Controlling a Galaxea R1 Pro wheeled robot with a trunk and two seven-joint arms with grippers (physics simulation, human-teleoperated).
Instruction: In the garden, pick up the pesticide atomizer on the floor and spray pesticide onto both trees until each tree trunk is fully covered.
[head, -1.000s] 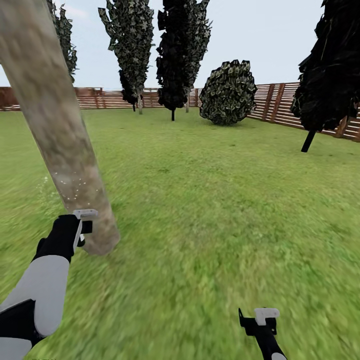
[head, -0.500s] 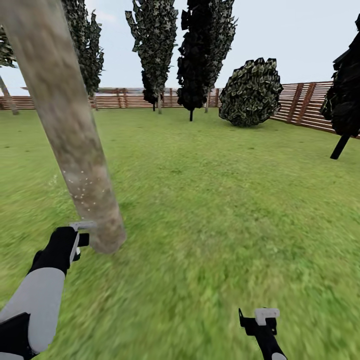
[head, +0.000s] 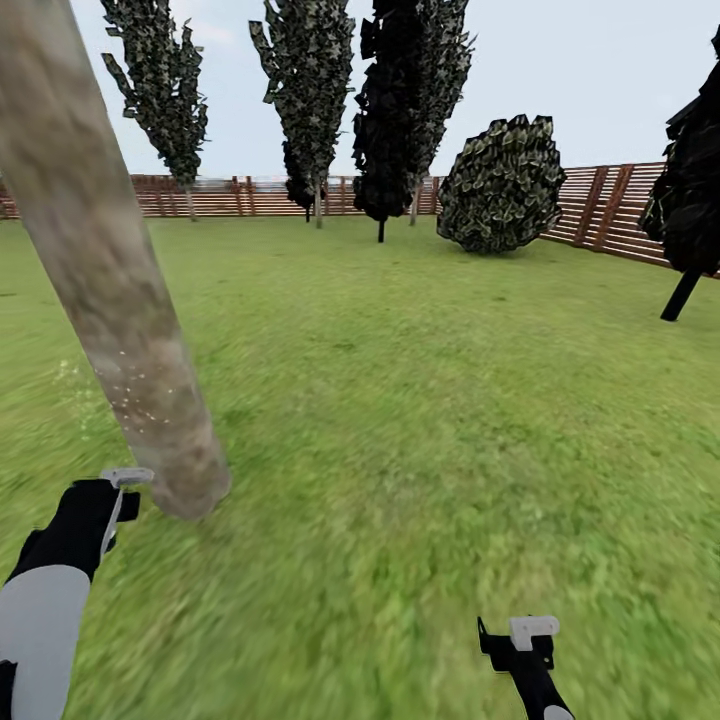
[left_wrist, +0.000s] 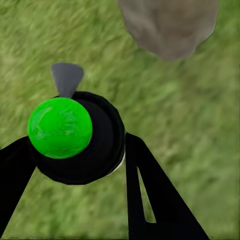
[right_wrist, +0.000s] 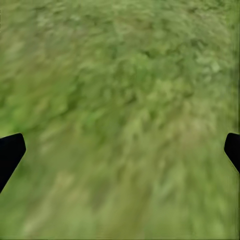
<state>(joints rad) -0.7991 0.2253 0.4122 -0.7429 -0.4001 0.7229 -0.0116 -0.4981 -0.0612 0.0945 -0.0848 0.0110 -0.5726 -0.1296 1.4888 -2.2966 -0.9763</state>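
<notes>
A thick, pale mottled tree trunk (head: 100, 270) leans across the left of the head view, its base (left_wrist: 167, 25) on the grass. White specks of pesticide (head: 135, 405) dot its lower part. My left gripper (head: 120, 485) hangs just left of the trunk's base, a little short of touching it. It is shut on the pesticide atomizer (left_wrist: 75, 145), a dark round body with a glossy green cap and a grey nozzle that points at the grass beside the trunk. My right gripper (head: 530, 632) sits low at the right over bare lawn, open, with nothing between its fingers (right_wrist: 11, 150).
Grass lawn (head: 420, 400) stretches ahead to a reddish slat fence (head: 600, 205). Dark conifers (head: 405, 100) and a round bush (head: 500, 185) stand far back. A black-leaved tree (head: 690, 200) is at the right edge.
The view first swung left, then the trunk slid leftwards in the picture. My left arm, with the atomizer, dropped lower and to the left. The right arm kept its place.
</notes>
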